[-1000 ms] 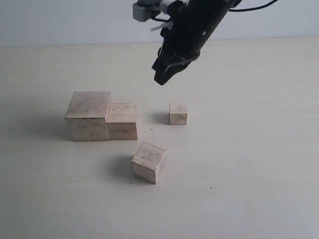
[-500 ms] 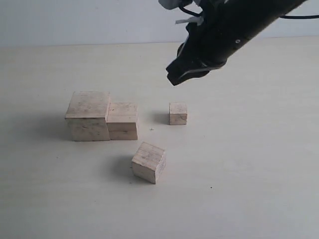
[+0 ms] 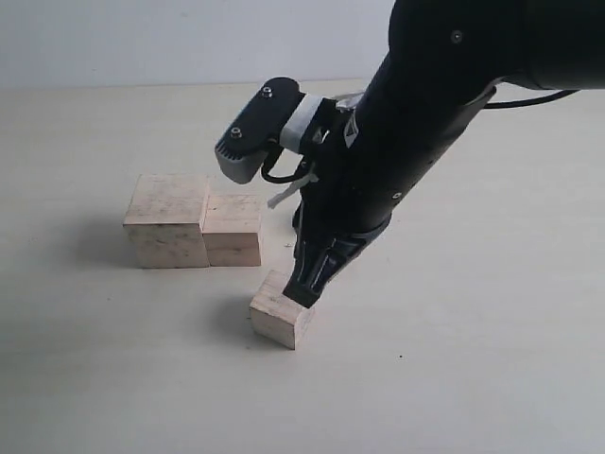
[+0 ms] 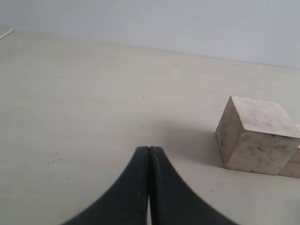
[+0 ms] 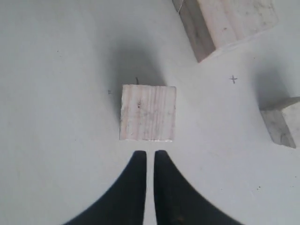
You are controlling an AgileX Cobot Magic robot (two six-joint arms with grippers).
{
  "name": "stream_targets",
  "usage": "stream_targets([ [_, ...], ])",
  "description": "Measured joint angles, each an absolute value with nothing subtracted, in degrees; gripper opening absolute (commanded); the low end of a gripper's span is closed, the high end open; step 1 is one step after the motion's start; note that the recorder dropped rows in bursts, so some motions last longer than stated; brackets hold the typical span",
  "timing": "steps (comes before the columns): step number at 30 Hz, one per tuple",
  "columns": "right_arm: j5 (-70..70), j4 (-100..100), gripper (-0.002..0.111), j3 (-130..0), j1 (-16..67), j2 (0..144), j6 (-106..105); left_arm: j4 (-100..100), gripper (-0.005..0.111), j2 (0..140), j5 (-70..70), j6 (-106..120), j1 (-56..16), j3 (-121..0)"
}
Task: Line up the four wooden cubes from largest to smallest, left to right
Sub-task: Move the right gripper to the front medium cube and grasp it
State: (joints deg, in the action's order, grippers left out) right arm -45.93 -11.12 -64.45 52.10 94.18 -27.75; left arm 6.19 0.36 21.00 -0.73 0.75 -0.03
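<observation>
Table [image 3: 492, 378] pale. R arm [image 3: 425, 123] reaches across the middle. Big cube [image 3: 167, 220] at left, 2nd cube [image 3: 233, 230] touching its right side. 3rd cube [image 3: 277, 320] alone in front of the pair, turned askew. Small cube [image 5: 282, 123] hidden by arm in ext view; R wrist cam shows it near a pen cross [image 5: 233, 79]. R gripper [image 5: 149, 153] empty, jaws pinched to a thin slit, tips just by 3rd cube's edge. L gripper [image 4: 149, 149] clenched on nothing, big cube nearby.
</observation>
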Motion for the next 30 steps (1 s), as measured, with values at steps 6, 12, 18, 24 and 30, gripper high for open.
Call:
stream_targets([
  [6, -44.4, -14.2, 0.068, -64.5, 52.2, 94.4, -27.2, 6.2, 0.0, 0.4, 21.0, -0.7, 0.8, 0.0],
  [12, -41.4, -14.2, 0.072, -64.5, 52.2, 97.4, -29.7, 6.2, 0.0, 0.4, 21.0, -0.7, 0.8, 0.0],
  [18, -39.9, -14.2, 0.072, -64.5, 52.2, 101.7, -30.4, 6.2, 0.0, 0.4, 21.0, -0.7, 0.8, 0.0],
  [24, -39.4, -14.2, 0.086, -64.5, 52.2, 105.5, -30.5, 6.2, 0.0, 0.4, 21.0, -0.7, 0.8, 0.0],
  [30, -38.2, -14.3, 0.09, -64.5, 52.2, 106.9, -30.6, 6.2, 0.0, 0.4, 21.0, -0.7, 0.8, 0.0],
])
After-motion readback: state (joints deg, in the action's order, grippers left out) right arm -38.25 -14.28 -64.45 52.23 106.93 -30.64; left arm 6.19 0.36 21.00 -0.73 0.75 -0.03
